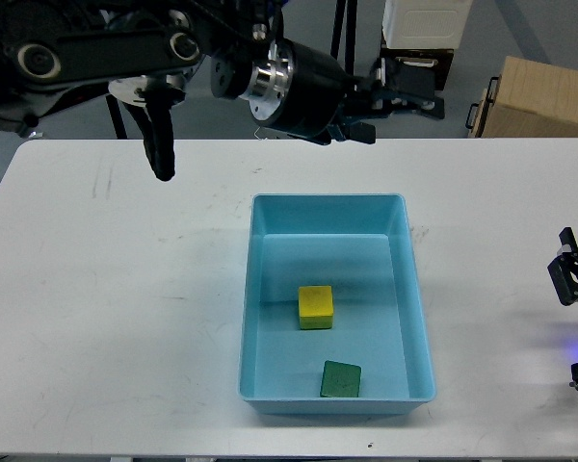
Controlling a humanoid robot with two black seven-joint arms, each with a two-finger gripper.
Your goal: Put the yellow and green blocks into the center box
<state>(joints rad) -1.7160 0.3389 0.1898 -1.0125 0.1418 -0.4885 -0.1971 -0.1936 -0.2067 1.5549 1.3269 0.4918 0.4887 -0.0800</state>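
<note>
A yellow block (316, 306) lies in the middle of the light blue box (412, 318) at the table's centre. A green block (341, 379) lies in the same box near its front wall, a little tilted. My left gripper (397, 104) is raised high above the table's far edge, beyond the box. Its two fingers (409, 85) stand apart with nothing between them. My right gripper (570, 276) shows only as a dark part at the right edge, too little to tell its state.
A wooden cabinet (539, 96) and a black and white case (419, 43) stand on the floor behind the table. Tripod legs (347, 67) stand behind the far edge. The white table (116, 289) stretches left and right of the box.
</note>
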